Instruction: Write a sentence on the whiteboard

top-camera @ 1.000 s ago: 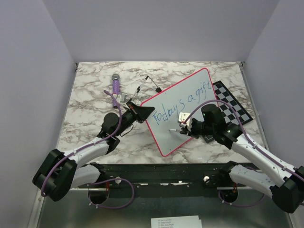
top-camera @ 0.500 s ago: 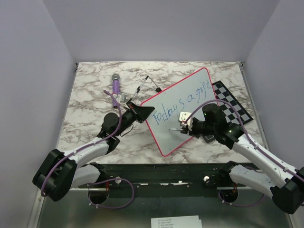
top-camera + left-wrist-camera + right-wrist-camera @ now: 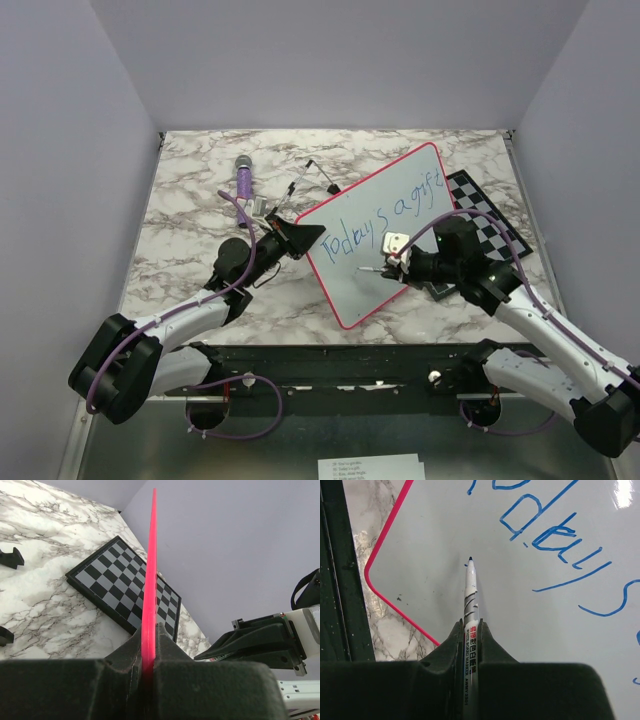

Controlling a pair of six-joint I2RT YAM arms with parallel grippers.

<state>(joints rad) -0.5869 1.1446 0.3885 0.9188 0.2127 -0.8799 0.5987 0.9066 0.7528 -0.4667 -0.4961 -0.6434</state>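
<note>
Left claw [image 3: 292, 238] clamped on whiteboard [image 3: 345, 290] edge, centre frame; right claw [image 3: 396, 267] gripping marker [image 3: 471, 587], tip just below the blue sentence [image 3: 382, 213].

Plain lavender-grey walls [image 3: 340, 60] enclose a marble-patterned table [image 3: 190, 210] under even light.

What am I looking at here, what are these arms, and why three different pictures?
Two robot arms are bolted to a marble-patterned table. One picture looks down from above; the other two come from a camera on each wrist. The left pincer is clamped on the edge of the whiteboard. The right pincer grips a marker, its tip close to the board below the blue sentence, "Today's a gift". A chessboard peeks out from behind the board's right side; a purple microphone-like object lies farther back.
</note>
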